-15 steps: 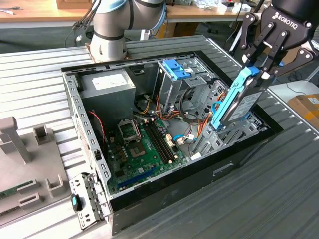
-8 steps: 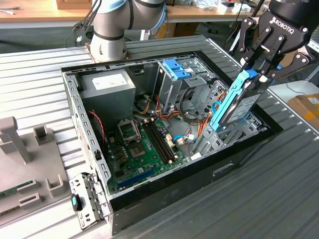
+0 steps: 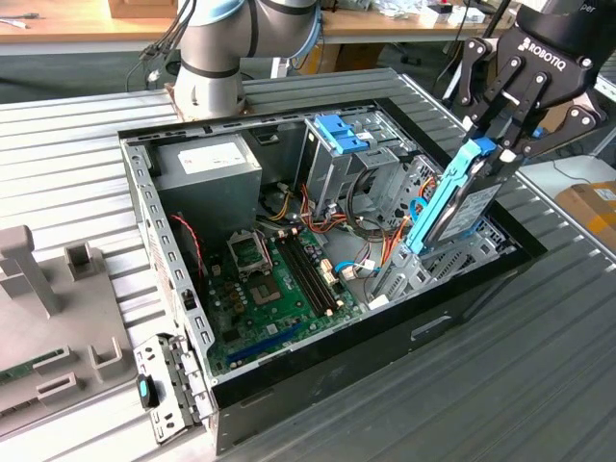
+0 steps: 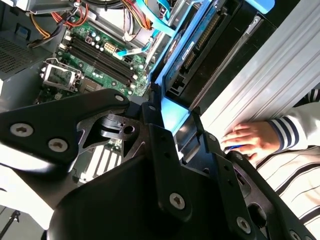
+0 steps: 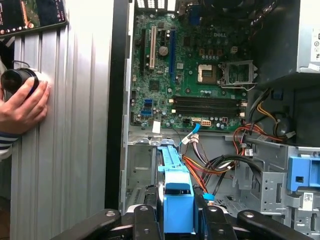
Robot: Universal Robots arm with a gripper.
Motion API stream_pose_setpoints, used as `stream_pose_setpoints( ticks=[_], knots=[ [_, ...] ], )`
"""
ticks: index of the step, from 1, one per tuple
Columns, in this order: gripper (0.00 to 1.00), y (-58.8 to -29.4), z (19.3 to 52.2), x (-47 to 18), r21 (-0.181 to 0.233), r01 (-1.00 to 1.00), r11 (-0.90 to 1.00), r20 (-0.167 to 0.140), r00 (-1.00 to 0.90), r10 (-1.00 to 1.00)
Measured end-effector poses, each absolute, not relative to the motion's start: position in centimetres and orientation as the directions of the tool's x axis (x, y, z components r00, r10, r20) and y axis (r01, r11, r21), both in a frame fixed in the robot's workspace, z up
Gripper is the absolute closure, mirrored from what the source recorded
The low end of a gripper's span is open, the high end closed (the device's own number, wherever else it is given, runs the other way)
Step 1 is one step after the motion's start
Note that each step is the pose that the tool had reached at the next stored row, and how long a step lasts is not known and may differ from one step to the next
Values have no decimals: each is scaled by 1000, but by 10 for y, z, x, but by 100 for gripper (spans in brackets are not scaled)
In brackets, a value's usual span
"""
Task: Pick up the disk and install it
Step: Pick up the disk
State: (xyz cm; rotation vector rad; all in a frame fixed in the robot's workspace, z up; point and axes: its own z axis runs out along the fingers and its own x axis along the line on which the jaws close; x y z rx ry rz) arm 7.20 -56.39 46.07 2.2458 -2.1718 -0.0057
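Your 2 fingers (image 5: 212,220) are closed onto the disk (image 5: 178,197), 1 on each side of its bright blue frame, which sits squeezed between them in the first wrist view. In the exterior view the gripper (image 3: 496,144) grips the disk's upper end. The disk hangs steeply tilted, top leaning toward the exterior view's right, lower end down inside the open computer case (image 3: 452,300), at the corner toward the exterior view's right. You cannot tell whether that lower end touches the grey metal bay (image 3: 431,268) below it. The second wrist view shows the disk's dark underside running away from the fingers beside the case's black wall.

Beyond the disk, the green motherboard (image 3: 279,279) lies on the case floor, with red, orange and yellow cables (image 3: 371,217) between it and the disk. A metal cage (image 3: 327,178) topped by a small blue latch (image 3: 339,132) stands farther back, and a grey box with a white sticker (image 3: 207,164) sits in the corner toward the exterior view's left. The case rests on a ribbed metal table (image 3: 549,375). Outside the case, in the first wrist view, a person's hand (image 5: 22,107) rests on a black knob (image 5: 16,80) on that table, and the second wrist view shows a striped sleeve (image 4: 300,125) at that hand's wrist.
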Motion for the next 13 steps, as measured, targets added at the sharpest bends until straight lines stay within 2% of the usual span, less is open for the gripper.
stream_pose_setpoints(
  ticks=[13],
  knots=[
    [63,-566,440,72,15,-999,-34,9,34,-999]
  ],
)
